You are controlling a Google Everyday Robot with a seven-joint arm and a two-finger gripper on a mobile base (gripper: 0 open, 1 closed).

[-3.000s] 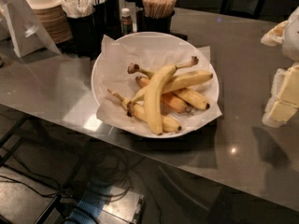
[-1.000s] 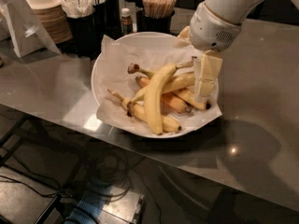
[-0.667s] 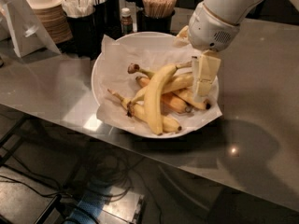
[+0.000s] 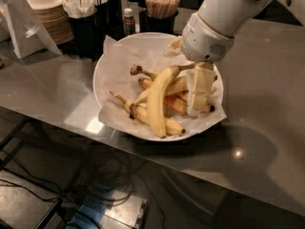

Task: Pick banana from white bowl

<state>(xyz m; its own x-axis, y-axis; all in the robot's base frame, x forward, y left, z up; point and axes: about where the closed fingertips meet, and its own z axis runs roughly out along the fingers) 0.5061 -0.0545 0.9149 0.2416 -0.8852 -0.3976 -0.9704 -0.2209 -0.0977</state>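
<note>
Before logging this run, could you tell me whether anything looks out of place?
Nothing stands out: the big banana lies across the others inside the bowl, with the gripper down at its right side.

Nothing readable here, honestly. The little bottle (image 4: 126, 19) behind the white bowl (image 4: 97, 70) might have a label, but it's too small to make out any letters. The gripper (image 4: 199, 95) hangs low in the right side of the bowl, and I can't read any markings on it either.
</note>
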